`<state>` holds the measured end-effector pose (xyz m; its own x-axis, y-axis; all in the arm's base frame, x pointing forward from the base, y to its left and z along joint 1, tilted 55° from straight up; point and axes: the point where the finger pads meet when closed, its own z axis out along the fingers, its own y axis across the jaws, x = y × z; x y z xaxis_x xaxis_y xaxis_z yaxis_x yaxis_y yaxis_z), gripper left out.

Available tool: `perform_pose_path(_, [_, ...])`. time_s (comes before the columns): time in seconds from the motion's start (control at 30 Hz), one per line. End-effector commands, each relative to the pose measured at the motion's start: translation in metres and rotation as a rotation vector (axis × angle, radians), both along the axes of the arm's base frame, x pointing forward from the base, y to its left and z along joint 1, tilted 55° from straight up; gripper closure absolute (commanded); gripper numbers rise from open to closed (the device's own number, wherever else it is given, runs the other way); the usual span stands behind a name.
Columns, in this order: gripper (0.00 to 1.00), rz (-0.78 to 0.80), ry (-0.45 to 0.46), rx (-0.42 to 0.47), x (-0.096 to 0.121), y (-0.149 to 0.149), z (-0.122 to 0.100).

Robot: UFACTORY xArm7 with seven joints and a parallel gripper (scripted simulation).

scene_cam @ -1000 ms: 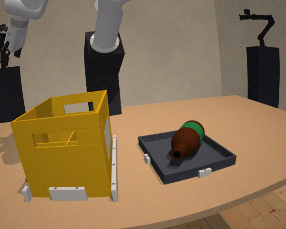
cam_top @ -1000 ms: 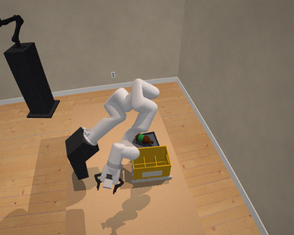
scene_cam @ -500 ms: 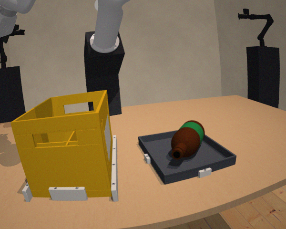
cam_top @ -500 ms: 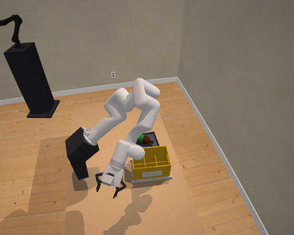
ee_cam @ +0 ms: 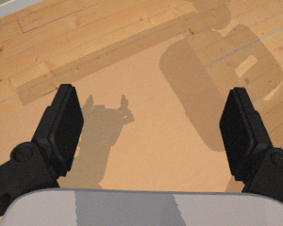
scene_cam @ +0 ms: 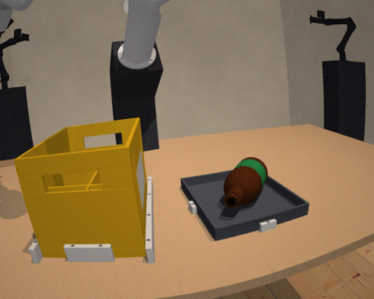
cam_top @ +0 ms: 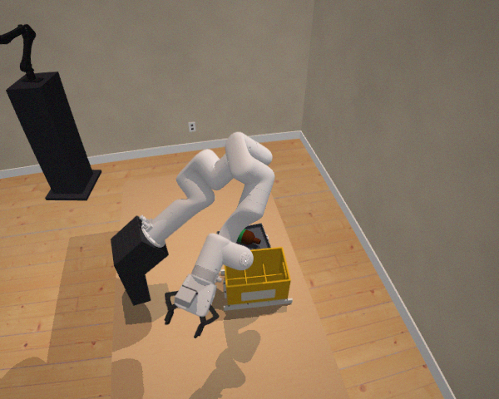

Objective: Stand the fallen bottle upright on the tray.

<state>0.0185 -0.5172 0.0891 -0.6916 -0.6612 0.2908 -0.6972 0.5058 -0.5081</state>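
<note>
The brown bottle (cam_top: pixel 248 237) (scene_cam: pixel 244 181) with a green band lies on its side in the dark grey tray (cam_top: pixel 264 232) (scene_cam: pixel 261 227). Its neck points toward the tray's near left part in the exterior view. The tray lies flat on the table. The yellow crate (cam_top: pixel 258 289) (scene_cam: pixel 84 218) stands upright and level beside the tray. My gripper (cam_top: pixel 183 329) (ee_cam: pixel 151 104) is open and empty, high above the table on the far side of the crate from the tray. The wrist view shows neither bottle, tray nor crate. The arm hides part of the tray in the top view.
White stop blocks (scene_cam: pixel 88 253) (scene_cam: pixel 267 225) sit at the foot of the crate and the tray. The arm's forearm (cam_top: pixel 245 210) reaches over the side of the tray and crate in the top view. Black pedestals (cam_top: pixel 56 141) (scene_cam: pixel 343 99) with small arms stand beyond the table.
</note>
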Motion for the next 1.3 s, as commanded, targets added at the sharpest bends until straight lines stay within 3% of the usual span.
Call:
perform_pose_path(0.0, [0.0, -0.052, 0.005, -0.016, -0.012, -0.012, 0.013])
perform_pose_path(0.07, [0.0, -0.095, 0.007, -0.036, -0.021, -0.021, 0.024])
perform_pose_path(0.3, [0.0, -0.095, 0.007, -0.036, -0.021, -0.021, 0.024])
perform_pose_path(0.33, [0.0, -0.139, 0.007, -0.058, -0.029, -0.029, 0.036])
perform_pose_path(1.03, [0.0, -0.167, 0.008, -0.078, -0.034, -0.037, 0.047])
perform_pose_path(1.1, [0.0, -0.052, 0.026, -0.099, 0.009, -0.04, 0.053])
perform_pose_path(1.2, [0.0, -0.052, 0.026, -0.099, 0.009, -0.04, 0.053])
perform_pose_path(1.23, [0.0, 0.007, 0.035, -0.111, 0.03, -0.04, 0.056])
perform_pose_path(1.27, [0.0, 0.007, 0.035, -0.111, 0.03, -0.04, 0.056])
